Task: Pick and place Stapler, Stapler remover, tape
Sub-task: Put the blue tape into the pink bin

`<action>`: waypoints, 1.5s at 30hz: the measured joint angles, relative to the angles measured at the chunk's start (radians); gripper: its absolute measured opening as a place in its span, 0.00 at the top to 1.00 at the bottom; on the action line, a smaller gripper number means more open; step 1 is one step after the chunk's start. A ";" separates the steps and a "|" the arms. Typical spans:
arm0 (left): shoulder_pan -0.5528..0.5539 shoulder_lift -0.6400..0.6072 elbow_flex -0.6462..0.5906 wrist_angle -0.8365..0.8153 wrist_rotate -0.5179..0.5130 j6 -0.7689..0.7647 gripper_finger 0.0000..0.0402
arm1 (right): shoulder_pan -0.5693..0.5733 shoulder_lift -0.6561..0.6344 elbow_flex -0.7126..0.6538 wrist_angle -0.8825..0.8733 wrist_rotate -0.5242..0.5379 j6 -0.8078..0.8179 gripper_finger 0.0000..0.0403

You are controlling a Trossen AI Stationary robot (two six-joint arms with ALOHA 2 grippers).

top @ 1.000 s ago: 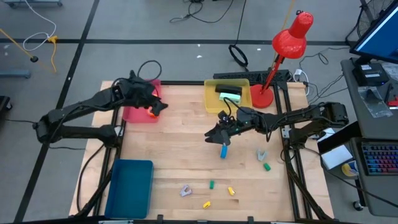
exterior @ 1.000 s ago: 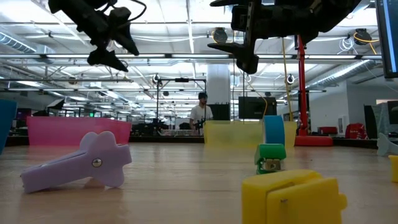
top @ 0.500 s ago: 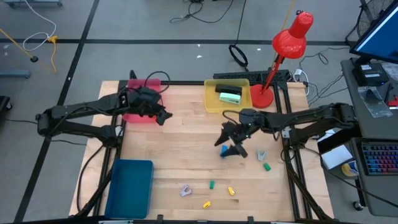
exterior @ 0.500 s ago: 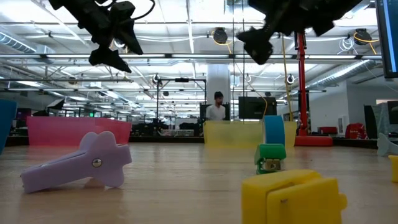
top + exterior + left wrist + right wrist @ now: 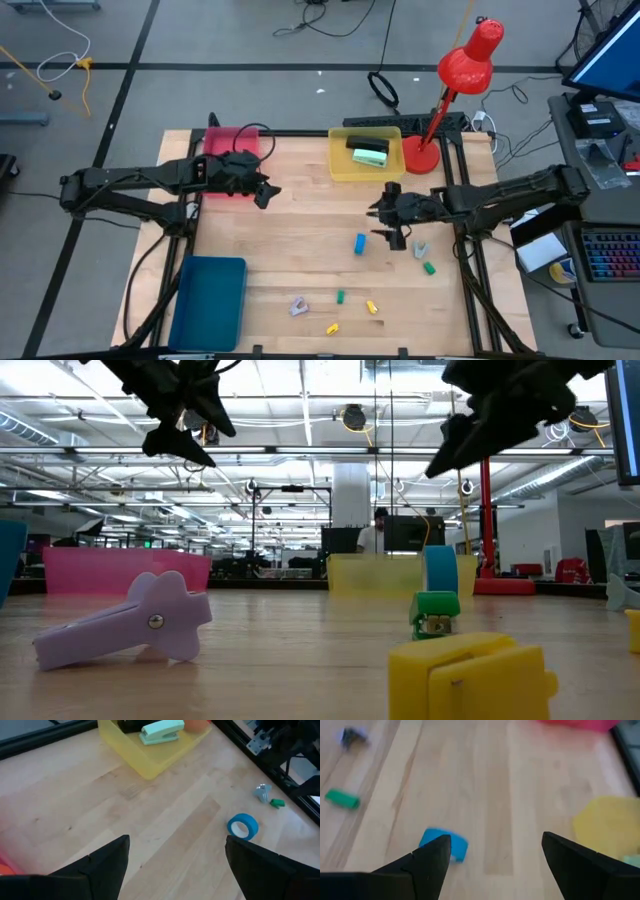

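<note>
The blue tape roll [image 5: 359, 243] stands on its edge on the table, also seen in the low view [image 5: 440, 572] and both wrist views [image 5: 243, 826] [image 5: 444, 845]. My right gripper [image 5: 388, 226] [image 5: 495, 845] hangs open and empty just right of it. My left gripper [image 5: 262, 190] [image 5: 175, 850] is open and empty above the table, right of the pink bin [image 5: 228, 160]. An orange thing [image 5: 5, 868] shows at the pink bin's edge. A purple stapler remover [image 5: 298, 306] and a grey one [image 5: 420, 248] lie on the table. The green stapler [image 5: 370, 154] lies in the yellow bin [image 5: 342, 160]. Red and yellow rolls are out of view.
A blue bin [image 5: 208, 300] sits at the near left corner. The red lamp [image 5: 455, 75] stands by the yellow bin at the far right. Small green blocks [image 5: 429, 268] [image 5: 340, 296] and yellow blocks [image 5: 371, 307] [image 5: 331, 327] lie near the front edge.
My left gripper has moved from the pink bin's edge toward the table's right and near side; the orange thing at its fingertips a second ago is gone from them. My right gripper has drawn away from above the blue tape toward the right edge, turning. The blue tape has stayed put.
</note>
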 joint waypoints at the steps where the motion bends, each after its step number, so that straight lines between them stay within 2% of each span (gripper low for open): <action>1: -0.009 0.000 0.000 0.005 -0.008 -0.006 0.19 | 0.008 0.004 0.000 -0.016 -0.003 -0.003 0.25; 10: -0.065 0.000 0.000 0.012 -0.081 -0.068 0.21 | 0.073 0.081 0.000 -0.021 0.020 -0.049 0.25; 21: -0.089 0.000 0.000 0.012 -0.083 -0.100 0.19 | 0.073 0.093 -0.067 -0.016 -0.007 -0.071 0.25; 28: -0.089 0.000 0.000 0.011 -0.084 -0.118 0.22 | 0.073 0.093 -0.164 0.153 -0.008 -0.165 0.25; 35: -0.089 0.000 0.000 0.012 -0.086 -0.134 0.21 | 0.073 0.093 -0.257 0.329 -0.006 -0.177 0.25; 45: -0.089 0.000 0.000 0.012 -0.101 -0.149 0.20 | 0.073 0.151 -0.290 0.460 -0.003 -0.207 0.25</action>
